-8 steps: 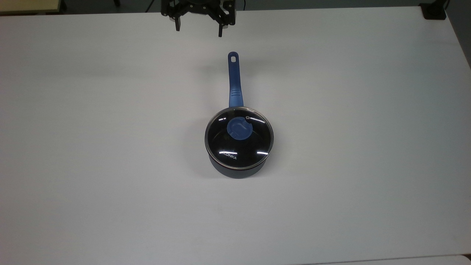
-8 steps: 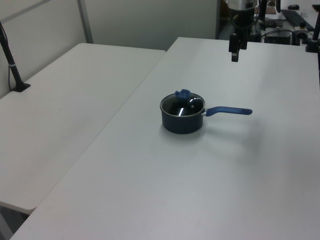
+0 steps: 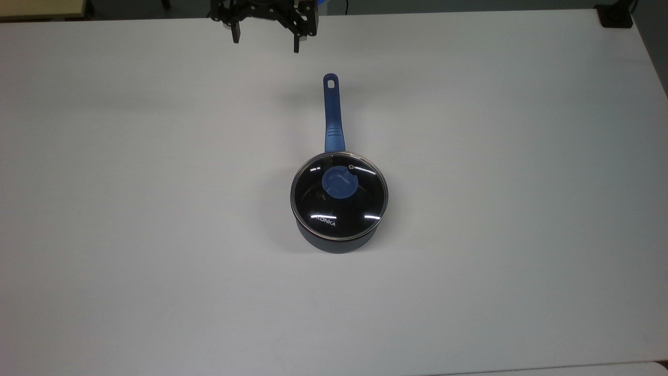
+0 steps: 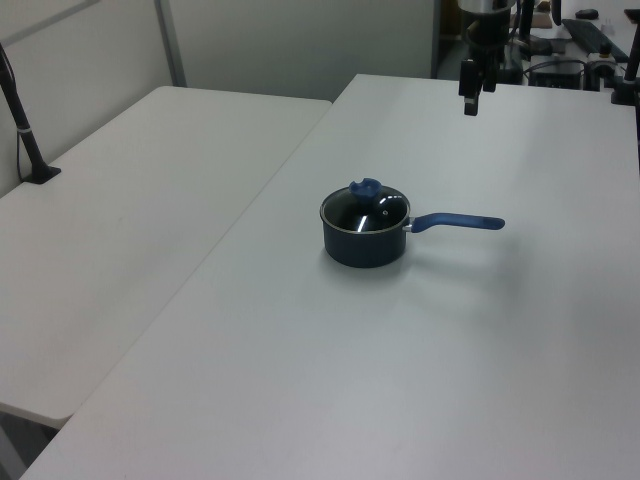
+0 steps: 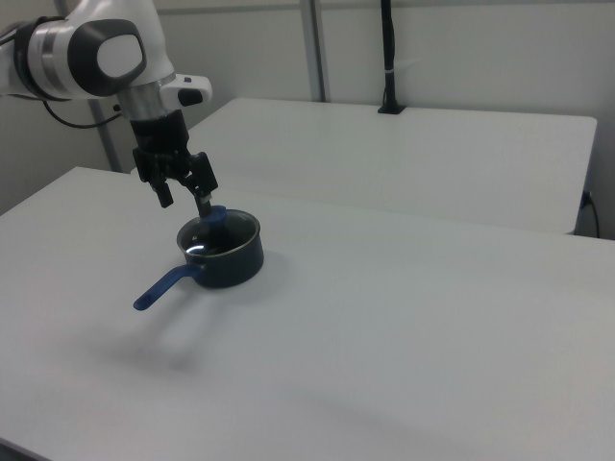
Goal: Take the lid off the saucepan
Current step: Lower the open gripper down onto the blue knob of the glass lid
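Beyond handle tip, top view: gripper (image 3: pixel 265 46) spread, empty; lid (image 3: pixel 339 195) seated on saucepan (image 3: pixel 336 243).

Worktop (image 3: pixel 156 235): white, matte, plain surface, running edge to edge across the top view.
Second table (image 4: pixel 130 210): white, set beside the worktop on the left view's left, a narrow seam between the two.
Black pole (image 4: pixel 22 120): upright, on a base at the second table's far left edge in the left view; a cable runs along it.
Black mount (image 3: pixel 616 15): at the worktop's upper right corner in the top view.
Wall panels (image 5: pixel 461 48): pale, behind the tables in the right view.
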Motion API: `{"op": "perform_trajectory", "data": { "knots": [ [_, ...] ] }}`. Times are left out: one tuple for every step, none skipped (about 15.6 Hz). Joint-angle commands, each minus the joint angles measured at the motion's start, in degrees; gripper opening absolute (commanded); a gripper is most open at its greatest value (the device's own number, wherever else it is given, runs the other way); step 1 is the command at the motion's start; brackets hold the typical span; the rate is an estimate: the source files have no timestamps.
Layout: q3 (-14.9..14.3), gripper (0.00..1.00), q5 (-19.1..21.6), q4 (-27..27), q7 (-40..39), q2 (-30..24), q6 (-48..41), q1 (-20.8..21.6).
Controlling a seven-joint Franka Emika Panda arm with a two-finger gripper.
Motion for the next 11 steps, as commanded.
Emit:
{"op": "perform_trajectory", "data": {
  "knots": [
    [-0.2,1.0,0.3,0.3,-3.6,0.3,-0.1,0.2],
    [-0.2,1.0,0.4,0.9,-6.1,1.2,0.1,0.2],
    [-0.2,1.0,0.4,2.7,-9.5,2.4,0.4,0.2],
    [-0.1,1.0,0.7,5.0,-13.1,4.5,0.3,0.2],
    [-0.2,1.0,1.9,7.3,-15.8,6.9,0.4,0.2],
    [-0.2,1.0,3.8,9.8,-17.6,9.4,0.6,0.2],
    [-0.2,1.0,4.8,12.1,-19.4,11.9,0.7,0.0],
    [-0.2,1.0,5.2,14.1,-21.7,14.2,1.5,-0.1],
    [-0.1,1.0,5.2,15.6,-23.6,16.1,3.3,0.1],
    [0.2,1.0,5.1,16.0,-24.9,17.2,5.9,0.3],
    [0.4,1.0,5.0,16.0,-25.7,18.2,8.8,0.5]
  ]
}}
